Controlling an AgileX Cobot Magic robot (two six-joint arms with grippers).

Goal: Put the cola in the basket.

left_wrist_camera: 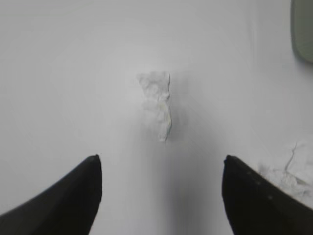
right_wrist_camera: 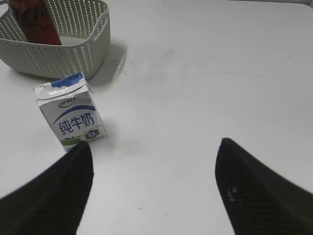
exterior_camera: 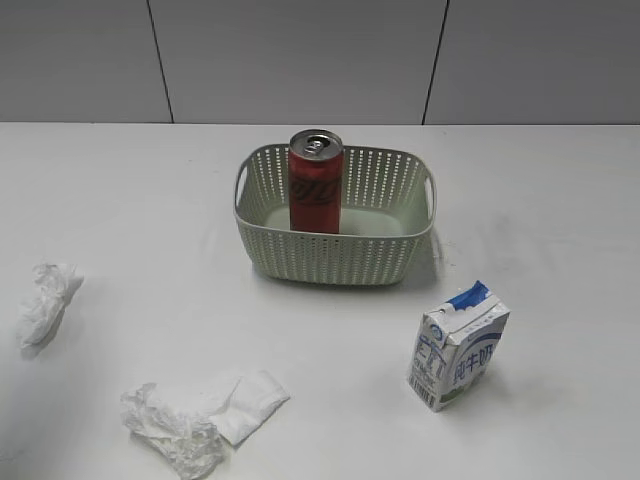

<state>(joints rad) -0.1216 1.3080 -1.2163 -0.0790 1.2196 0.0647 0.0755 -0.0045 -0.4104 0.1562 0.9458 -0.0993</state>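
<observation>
- Ahead-left of my right claw (right_wrist_camera: pixel 154 188), spread wide and empty, the basket (right_wrist_camera: pixel 78 56) holds the cola (right_wrist_camera: pixel 34 22) upright.
- Nearer stands a milk carton (right_wrist_camera: pixel 71 115).
- My left claw (left_wrist_camera: pixel 161 196) gapes over crumpled tissue (left_wrist_camera: pixel 156 105).

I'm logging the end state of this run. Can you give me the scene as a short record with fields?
cola: upright inside the basket
basket: on the table, back centre
milk carton: standing on the table, front right of the basket, outside it
tissues: crumpled, one at far left, one front left
left pincer: open, empty, above a tissue
right pincer: open, empty, near the carton
task state: looks done
</observation>
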